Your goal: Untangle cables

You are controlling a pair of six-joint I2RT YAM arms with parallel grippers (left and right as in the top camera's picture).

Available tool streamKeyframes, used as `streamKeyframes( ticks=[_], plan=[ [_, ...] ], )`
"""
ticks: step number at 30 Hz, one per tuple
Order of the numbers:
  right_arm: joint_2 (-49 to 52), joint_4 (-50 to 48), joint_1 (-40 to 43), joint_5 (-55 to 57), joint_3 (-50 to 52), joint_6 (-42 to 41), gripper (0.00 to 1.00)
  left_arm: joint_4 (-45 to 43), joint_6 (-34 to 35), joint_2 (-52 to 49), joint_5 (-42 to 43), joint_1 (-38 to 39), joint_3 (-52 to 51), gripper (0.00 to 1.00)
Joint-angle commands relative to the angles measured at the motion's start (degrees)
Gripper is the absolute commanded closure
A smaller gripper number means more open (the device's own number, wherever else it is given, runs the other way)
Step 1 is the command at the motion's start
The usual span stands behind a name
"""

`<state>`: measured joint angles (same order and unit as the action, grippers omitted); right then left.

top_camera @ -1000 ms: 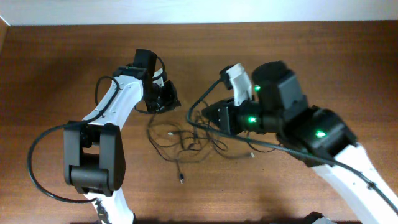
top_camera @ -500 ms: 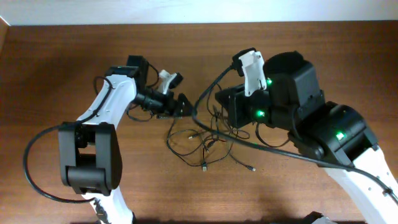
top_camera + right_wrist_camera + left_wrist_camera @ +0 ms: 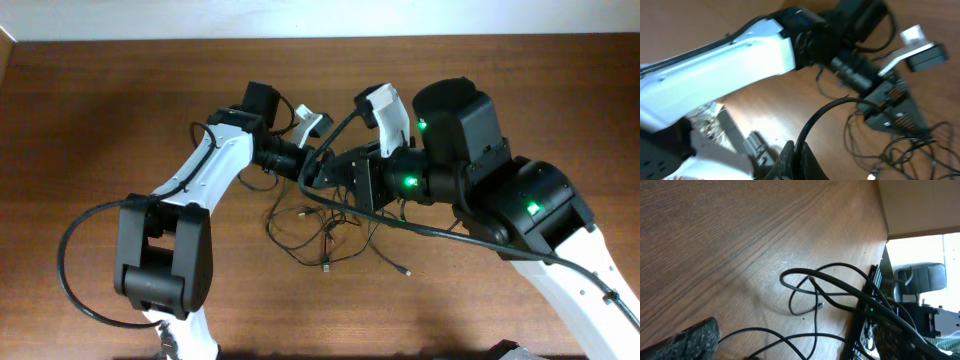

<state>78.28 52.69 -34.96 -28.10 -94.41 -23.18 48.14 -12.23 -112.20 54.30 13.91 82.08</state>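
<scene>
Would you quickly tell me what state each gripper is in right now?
Left gripper: open.
Right gripper: looks closed; whether it pinches one of the cables cannot be told.

Left arm (image 3: 215,165) rises from the near edge and bends rightward at the wrist. Right arm (image 3: 540,215) mirrors it, bending leftward. Left gripper (image 3: 324,169) and right gripper (image 3: 345,181) face each other, the right one much higher. Left jaws stand spread apart. Right jaws: closed.
</scene>
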Motion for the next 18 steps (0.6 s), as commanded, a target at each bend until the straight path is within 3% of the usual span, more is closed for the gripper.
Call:
streamKeyframes(
  ticks=[1,8,15,18],
  plan=[
    [-0.02,-0.63,0.22,-4.7,-1.07,0.24,0.96,-0.35,0.98,-0.74,1.01,0.28,0.46,0.01],
    [0.0,-5.38,0.24,-4.26,-1.05,-1.38,0.96,3.65,-5.66,-0.74,0.83,3.26,0.46,0.01],
    [0.61,-6.19,0.22,0.55,-1.05,-4.13,0.96,7.74,-8.13,-0.74,0.5,3.34,0.46,0.01],
    [1.16,-6.19,0.22,0.72,-1.05,-4.15,0.96,11.23,-8.26,-0.74,-4.98,3.34,0.46,0.01]
  ],
)
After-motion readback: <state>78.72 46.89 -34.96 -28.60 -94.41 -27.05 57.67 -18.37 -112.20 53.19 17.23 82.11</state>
